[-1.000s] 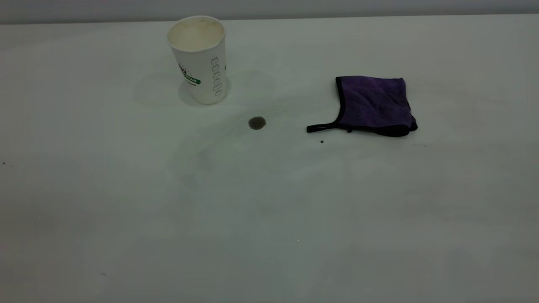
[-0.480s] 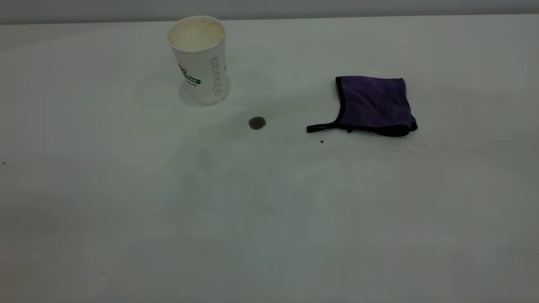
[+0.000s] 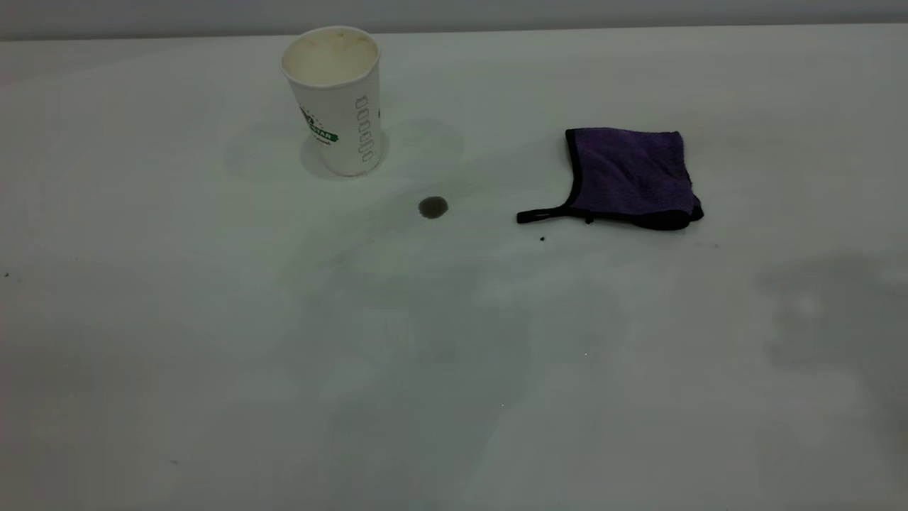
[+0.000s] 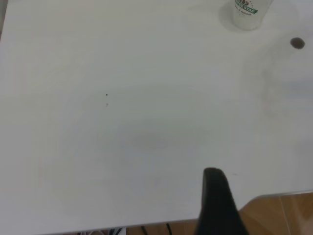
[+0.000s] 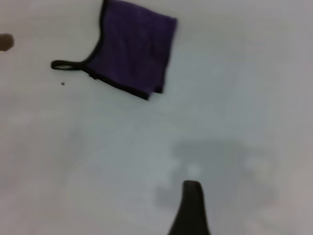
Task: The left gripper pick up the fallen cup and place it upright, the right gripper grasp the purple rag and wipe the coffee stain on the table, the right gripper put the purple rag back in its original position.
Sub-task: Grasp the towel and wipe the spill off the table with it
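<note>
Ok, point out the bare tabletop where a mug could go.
The near half of the table is bare. So is the stretch left of the paper cup. It is tighter between coffee stain and purple rag.

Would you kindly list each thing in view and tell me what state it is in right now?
cup: upright on the table, mouth up, nothing gripping it.
coffee stain: not yet wiped, a round dark spot between cup and rag.
purple rag: lying folded on the table, strap out towards the stain, not gripped.
table: faintly smeared.
left gripper: holding nothing, apart from the cup.
right gripper: holding nothing, short of the rag.
</note>
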